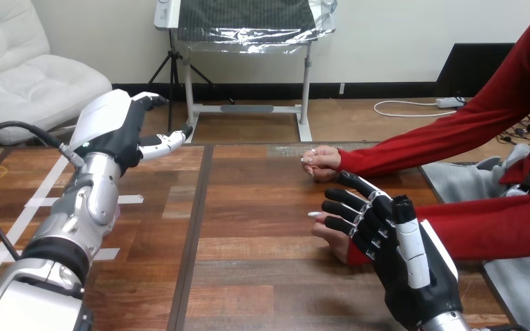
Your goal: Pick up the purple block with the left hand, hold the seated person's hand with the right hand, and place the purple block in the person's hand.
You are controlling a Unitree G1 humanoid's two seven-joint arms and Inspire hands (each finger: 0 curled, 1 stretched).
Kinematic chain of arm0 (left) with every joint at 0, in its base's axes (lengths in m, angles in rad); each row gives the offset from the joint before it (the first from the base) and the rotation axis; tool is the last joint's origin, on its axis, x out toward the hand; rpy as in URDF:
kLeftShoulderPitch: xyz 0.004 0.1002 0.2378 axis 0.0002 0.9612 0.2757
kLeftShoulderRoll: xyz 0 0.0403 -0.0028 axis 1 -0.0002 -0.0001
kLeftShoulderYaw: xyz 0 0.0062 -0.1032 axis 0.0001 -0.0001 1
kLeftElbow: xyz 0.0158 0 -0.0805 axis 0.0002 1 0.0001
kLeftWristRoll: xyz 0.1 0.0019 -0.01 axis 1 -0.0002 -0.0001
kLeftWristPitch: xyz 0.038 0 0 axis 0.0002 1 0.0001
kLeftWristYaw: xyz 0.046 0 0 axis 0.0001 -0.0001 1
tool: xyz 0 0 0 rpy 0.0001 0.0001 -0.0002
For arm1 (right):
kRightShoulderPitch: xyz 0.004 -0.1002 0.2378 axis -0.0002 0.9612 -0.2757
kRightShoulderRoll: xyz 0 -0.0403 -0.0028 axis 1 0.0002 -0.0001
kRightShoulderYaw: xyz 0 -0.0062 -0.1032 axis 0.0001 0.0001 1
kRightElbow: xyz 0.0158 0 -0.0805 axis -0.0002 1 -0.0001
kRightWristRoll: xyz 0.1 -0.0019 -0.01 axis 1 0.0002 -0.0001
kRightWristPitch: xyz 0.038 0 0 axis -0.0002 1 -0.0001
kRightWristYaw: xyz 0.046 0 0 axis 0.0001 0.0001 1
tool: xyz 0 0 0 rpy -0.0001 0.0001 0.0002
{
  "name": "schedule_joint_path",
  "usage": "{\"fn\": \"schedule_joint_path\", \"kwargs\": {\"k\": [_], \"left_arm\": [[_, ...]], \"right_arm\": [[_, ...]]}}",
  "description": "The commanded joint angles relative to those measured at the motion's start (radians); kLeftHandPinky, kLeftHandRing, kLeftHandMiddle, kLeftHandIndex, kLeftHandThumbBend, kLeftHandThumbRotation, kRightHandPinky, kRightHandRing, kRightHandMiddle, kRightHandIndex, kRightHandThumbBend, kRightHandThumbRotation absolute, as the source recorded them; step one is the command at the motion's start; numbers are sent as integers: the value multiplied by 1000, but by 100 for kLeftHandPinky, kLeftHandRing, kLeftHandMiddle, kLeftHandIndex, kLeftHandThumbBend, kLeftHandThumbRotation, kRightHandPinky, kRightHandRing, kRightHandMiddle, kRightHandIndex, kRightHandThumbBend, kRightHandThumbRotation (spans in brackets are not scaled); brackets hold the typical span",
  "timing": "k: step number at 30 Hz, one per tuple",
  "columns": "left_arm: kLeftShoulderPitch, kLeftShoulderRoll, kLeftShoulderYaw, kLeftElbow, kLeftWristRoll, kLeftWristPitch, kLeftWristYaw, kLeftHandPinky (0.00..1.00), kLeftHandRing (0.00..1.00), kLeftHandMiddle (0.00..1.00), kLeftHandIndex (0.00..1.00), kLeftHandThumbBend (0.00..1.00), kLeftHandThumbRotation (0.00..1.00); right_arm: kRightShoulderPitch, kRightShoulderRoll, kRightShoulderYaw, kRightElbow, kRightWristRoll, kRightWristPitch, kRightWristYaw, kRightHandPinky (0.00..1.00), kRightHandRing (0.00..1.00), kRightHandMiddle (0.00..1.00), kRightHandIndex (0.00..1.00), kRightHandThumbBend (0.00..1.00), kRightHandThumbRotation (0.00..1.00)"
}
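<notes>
Wooden planks in warm brown make up the table (pixel 248 207), and we see both robot arms reaching over it.

At about four o'clock from the table's middle, our black-and-white right hand (pixel 393 255) is held in front of the person's nearer hand (pixel 330 240). This hand comes in from the view's right on a red sleeve and rests low over the boards. The right hand's black fingers (pixel 348 201) are open and raised well above the table, so we read the right hand as apart from that hand. One pale fingertip of the person shows between the robot's fingers, towards nine o'clock.

The person's farther hand (pixel 321 158) sits at about one o'clock. It is loosely closed, rests on the table, and is apart from the right hand.

Our left hand (pixel 121 127) is raised above the table at about ten o'clock on its silver forearm (pixel 93 200). The white back shell faces us and the hand points towards three o'clock. It is open with its fingers apart, and it carries nothing. It is well apart from both of the person's hands.
</notes>
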Motion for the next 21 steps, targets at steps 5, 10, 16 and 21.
{"fn": "schedule_joint_path", "kwargs": {"k": [5,10,16,21], "left_arm": [[-84,22,-41,17,20,34,2,89,86,86,83,56,63],[-86,23,-59,23,27,60,-14,91,87,88,84,56,65],[-82,24,-73,25,27,71,-16,92,88,88,85,56,66],[-83,27,-103,31,50,91,-23,91,89,89,86,58,67]], "right_arm": [[-73,-11,-4,-20,5,-24,3,79,81,80,83,88,87],[-74,-11,-3,-18,-2,-29,0,78,81,80,83,88,87],[-74,-10,-3,-21,2,-26,2,79,81,80,83,88,87],[-76,-11,-4,-16,2,-26,2,80,81,81,84,87,87]]}}
